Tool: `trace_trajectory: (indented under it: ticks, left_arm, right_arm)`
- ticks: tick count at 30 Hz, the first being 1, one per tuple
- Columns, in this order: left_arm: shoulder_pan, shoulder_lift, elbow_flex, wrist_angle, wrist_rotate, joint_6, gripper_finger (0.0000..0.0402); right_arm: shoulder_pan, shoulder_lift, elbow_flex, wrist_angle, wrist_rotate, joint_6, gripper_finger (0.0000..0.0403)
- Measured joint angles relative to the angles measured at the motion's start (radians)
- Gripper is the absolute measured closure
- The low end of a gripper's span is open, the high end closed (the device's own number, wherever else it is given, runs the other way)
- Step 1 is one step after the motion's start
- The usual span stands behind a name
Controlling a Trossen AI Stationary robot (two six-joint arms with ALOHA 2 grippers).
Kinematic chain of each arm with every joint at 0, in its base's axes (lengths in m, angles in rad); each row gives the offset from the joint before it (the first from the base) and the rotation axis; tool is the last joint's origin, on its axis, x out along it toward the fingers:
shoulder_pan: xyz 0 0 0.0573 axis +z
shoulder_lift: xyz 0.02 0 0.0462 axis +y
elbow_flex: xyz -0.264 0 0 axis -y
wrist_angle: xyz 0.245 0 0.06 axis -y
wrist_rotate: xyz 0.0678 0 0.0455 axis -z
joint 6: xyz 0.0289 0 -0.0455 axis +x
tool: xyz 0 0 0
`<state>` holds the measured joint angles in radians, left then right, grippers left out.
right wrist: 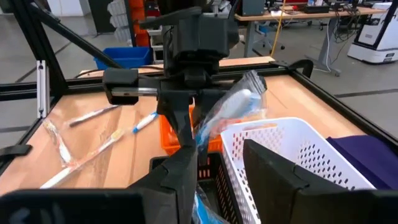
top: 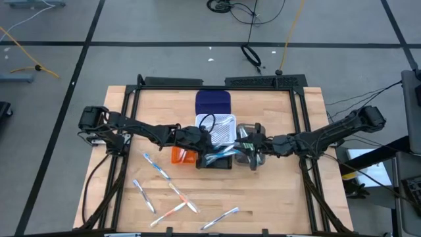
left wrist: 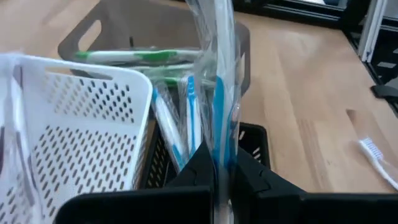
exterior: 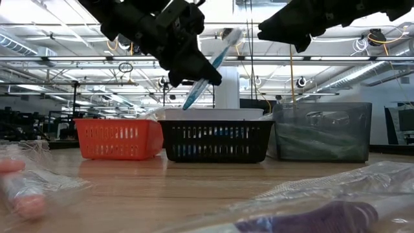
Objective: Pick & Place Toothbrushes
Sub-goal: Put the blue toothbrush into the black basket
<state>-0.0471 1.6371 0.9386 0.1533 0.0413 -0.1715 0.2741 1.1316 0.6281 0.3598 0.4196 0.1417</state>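
My left gripper (top: 209, 153) (left wrist: 219, 163) is shut on a blue toothbrush (exterior: 208, 63) in a clear wrapper, held in the air over the black bin (exterior: 215, 141). Facing it from the right, my right gripper (top: 251, 150) (right wrist: 217, 150) is open, with nothing between its fingers. The black bin holds blue toothbrushes (left wrist: 186, 121). Green toothbrushes (left wrist: 134, 57) lie in the grey bin (exterior: 321, 131). Several wrapped toothbrushes (top: 156, 166) lie flat on the table's near left part. My left gripper pinches the wrapped toothbrush's blue handle (left wrist: 219, 146) between its two fingers. The fingers slant downward from the table's left. Lifted clear of the bins, the toothbrush slants up toward the right arm, and a short blue end (exterior: 189, 101) sticks out below the fingers.
An orange bin (exterior: 119, 137) stands left of the black one, a white bin (top: 223, 127) behind it and a dark blue one (top: 214, 102) farther back. A black frame (top: 131, 105) edges the table. A loose wrapped toothbrush (top: 220, 218) lies near the front edge.
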Motion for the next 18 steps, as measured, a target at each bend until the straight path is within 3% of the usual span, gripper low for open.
trace_trajectory:
  ticks: [4,8,18]
  left_arm:
    - [-0.004,0.011,0.011,-0.04,-0.002,-0.023,0.0392]
    - [-0.017,0.051,0.081,-0.135,-0.051,-0.016,0.0392]
    - [-0.034,0.186,0.217,-0.266,-0.051,-0.015,0.0392]
  right_arm:
    - [0.0,0.0,0.0,0.001,0.001,-0.008,0.0282]
    - [0.0,0.0,0.0,0.002,0.001,-0.008,0.0282]
    - [0.0,0.0,0.0,-0.017,0.0,-0.005,0.0282]
